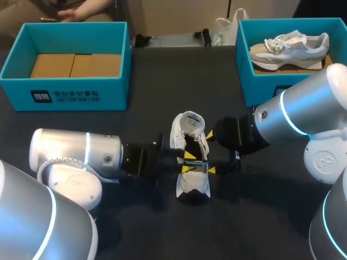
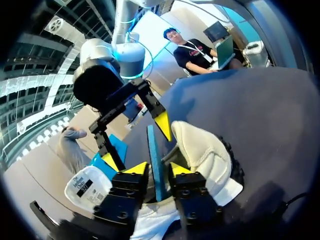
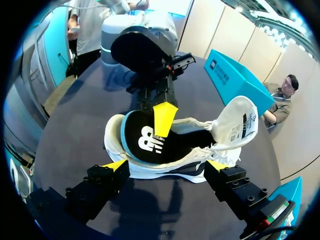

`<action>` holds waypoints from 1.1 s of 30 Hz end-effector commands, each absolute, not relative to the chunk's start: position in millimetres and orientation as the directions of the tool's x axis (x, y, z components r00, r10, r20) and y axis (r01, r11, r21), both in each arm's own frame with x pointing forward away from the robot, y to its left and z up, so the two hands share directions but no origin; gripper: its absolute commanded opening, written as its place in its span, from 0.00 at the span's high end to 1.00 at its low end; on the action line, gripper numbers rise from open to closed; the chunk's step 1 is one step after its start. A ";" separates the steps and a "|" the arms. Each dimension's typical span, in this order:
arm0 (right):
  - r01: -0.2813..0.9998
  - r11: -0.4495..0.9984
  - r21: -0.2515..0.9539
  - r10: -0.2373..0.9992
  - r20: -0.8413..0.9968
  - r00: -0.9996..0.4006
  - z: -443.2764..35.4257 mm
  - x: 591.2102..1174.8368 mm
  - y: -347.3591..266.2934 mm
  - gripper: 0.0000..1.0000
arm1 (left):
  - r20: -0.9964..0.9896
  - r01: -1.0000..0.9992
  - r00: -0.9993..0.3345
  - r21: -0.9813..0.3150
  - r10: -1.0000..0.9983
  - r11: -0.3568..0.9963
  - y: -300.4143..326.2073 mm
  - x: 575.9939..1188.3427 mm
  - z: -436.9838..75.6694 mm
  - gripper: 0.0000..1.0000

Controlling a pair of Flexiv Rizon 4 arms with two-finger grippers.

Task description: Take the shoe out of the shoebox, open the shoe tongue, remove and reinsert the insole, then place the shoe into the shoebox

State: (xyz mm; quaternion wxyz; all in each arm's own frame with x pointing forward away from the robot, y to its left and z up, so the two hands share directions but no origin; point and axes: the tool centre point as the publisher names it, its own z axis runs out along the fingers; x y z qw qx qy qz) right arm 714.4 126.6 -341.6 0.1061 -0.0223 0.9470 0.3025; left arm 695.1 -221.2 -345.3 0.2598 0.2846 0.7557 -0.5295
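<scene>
A white shoe lies in the middle of the dark table, its tongue folded back toward the far side. In the shoe's opening a black insole with a blue edge stands on its edge. My left gripper reaches in from the left. The insole sits between its fingers with a thin gap on each side, so it is open. My right gripper is wide open at the shoe's right side, one fingertip near each end of it. It is seen in the head view too.
An empty teal shoebox stands at the back left. A second teal shoebox at the back right holds another pale shoe. Both arms' thick bodies lie low over the table on either side of the shoe.
</scene>
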 end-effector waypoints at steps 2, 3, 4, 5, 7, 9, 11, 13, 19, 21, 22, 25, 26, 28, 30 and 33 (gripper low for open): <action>-0.106 0.816 0.568 0.024 -0.216 -0.976 -341.8 713.5 126.9 0.00 | -0.694 0.701 -0.707 -0.664 0.136 0.259 -213.7 687.0 -336.6 0.58; -0.106 0.816 0.568 0.024 -0.216 -0.976 -341.8 713.5 126.9 0.00 | -0.695 0.702 -0.706 -0.665 0.134 0.254 -214.1 686.5 -334.8 0.61; -0.106 0.816 0.568 0.024 -0.216 -0.976 -341.8 713.5 126.9 0.00 | -0.692 0.699 -0.710 -0.670 0.131 0.249 -214.6 686.1 -334.1 0.67; -0.106 0.816 0.568 0.024 -0.216 -0.976 -341.8 713.5 126.9 0.00 | -0.684 0.691 -0.718 -0.679 0.129 0.247 -215.6 685.7 -333.6 0.69; -0.106 0.816 0.568 0.024 -0.216 -0.976 -341.8 713.5 126.9 0.00 | -0.677 0.688 -0.723 -0.684 0.139 0.244 -219.3 684.7 -335.8 0.79; -0.106 0.816 0.568 0.024 -0.216 -0.976 -341.8 713.5 126.9 0.00 | -0.663 0.678 -0.733 -0.694 0.151 0.242 -222.3 684.2 -340.0 1.00; -0.106 0.816 0.568 0.024 -0.216 -0.976 -341.8 713.5 126.9 0.00 | -0.652 0.671 -0.740 -0.700 0.164 0.245 -224.1 683.8 -343.5 1.00; -0.106 0.816 0.568 0.024 -0.216 -0.976 -341.8 713.5 126.9 0.00 | -0.649 0.672 -0.739 -0.697 0.179 0.251 -224.7 683.8 -346.8 1.00; -0.106 0.816 0.568 0.024 -0.216 -0.976 -341.8 713.5 126.9 0.00 | -0.658 0.697 -0.717 -0.663 0.230 0.274 -224.8 693.1 -358.2 1.00; -0.106 0.816 0.568 0.024 -0.216 -0.976 -341.8 713.5 126.9 0.00 | -0.655 0.699 -0.715 -0.661 0.242 0.275 -224.7 695.3 -363.1 1.00; -0.106 0.816 0.568 0.024 -0.216 -0.976 -341.8 713.5 126.9 0.00 | -0.658 0.704 -0.710 -0.654 0.251 0.279 -224.2 696.7 -366.0 1.00; -0.106 0.816 0.568 0.024 -0.216 -0.976 -341.8 713.5 126.9 0.00 | -0.646 0.692 -0.722 -0.663 0.247 0.287 -220.9 697.1 -369.7 1.00; -0.106 0.816 0.568 0.024 -0.216 -0.976 -341.8 713.5 126.9 0.00 | -0.646 0.690 -0.723 -0.663 0.246 0.288 -218.9 696.3 -369.9 1.00; -0.106 0.816 0.568 0.024 -0.216 -0.976 -341.8 713.5 126.9 0.00 | -0.642 0.684 -0.729 -0.668 0.238 0.292 -215.6 694.4 -369.4 1.00; -0.106 0.816 0.568 0.024 -0.216 -0.976 -341.8 713.5 126.9 0.00 | -0.641 0.680 -0.733 -0.675 0.230 0.286 -212.4 690.7 -365.8 1.00; -0.106 0.816 0.568 0.024 -0.216 -0.976 -341.8 713.5 126.9 0.00 | -0.651 0.684 -0.729 -0.679 0.213 0.267 -209.9 684.7 -357.0 0.83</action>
